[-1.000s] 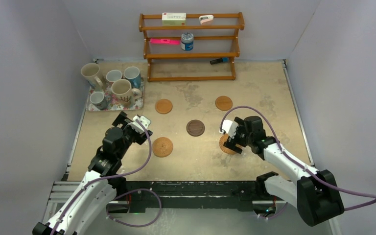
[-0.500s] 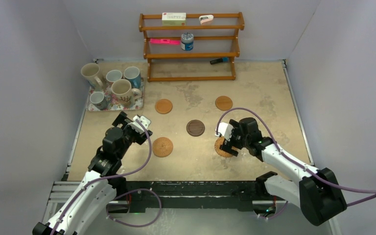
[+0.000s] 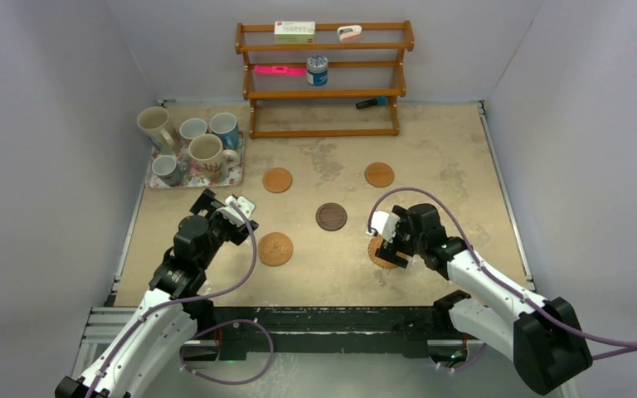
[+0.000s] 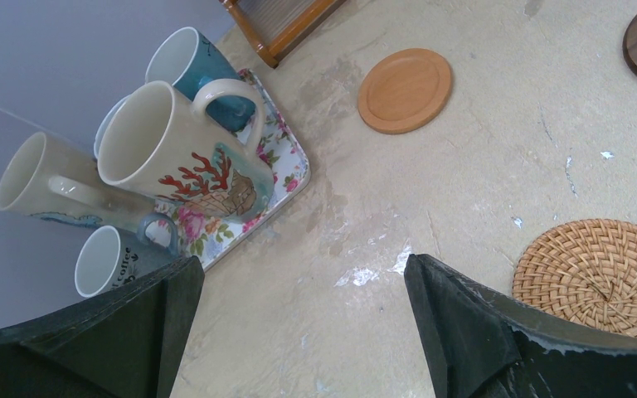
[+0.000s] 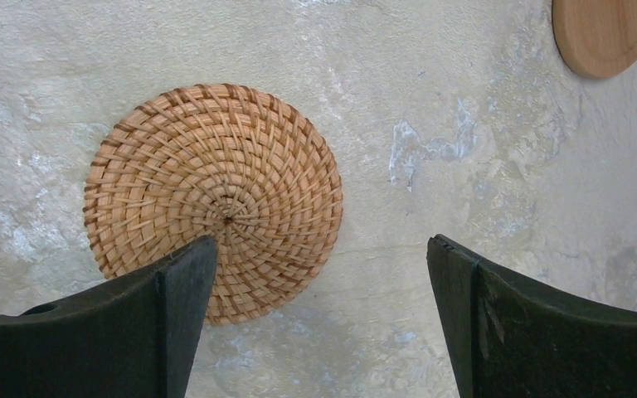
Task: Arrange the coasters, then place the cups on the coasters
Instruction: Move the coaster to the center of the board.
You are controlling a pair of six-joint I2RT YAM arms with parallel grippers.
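Five coasters lie on the table: two smooth tan ones [image 3: 278, 180] [image 3: 379, 174], a dark brown one [image 3: 331, 216] and two woven ones [image 3: 274, 249] [image 3: 377, 251]. My right gripper [image 3: 390, 247] [image 5: 322, 249] hangs open low over the right woven coaster [image 5: 216, 195], its left finger above the disc and nothing between the jaws. Several cups [image 3: 207, 152] [image 4: 166, 149] stand on the floral tray [image 3: 216, 177] at the back left. My left gripper [image 3: 220, 211] [image 4: 303, 274] is open and empty above bare table between the tray and the left woven coaster [image 4: 605, 278].
A wooden rack [image 3: 323, 131] stands at the back with a tin can [image 3: 317, 70], a box [image 3: 294, 31] and small items on its shelves. Grey walls close in the table on the left, right and back. A black marker [image 3: 371, 103] lies by the rack.
My right gripper has shifted slightly left and toward the near edge, staying over the right woven coaster. The left arm has not moved.
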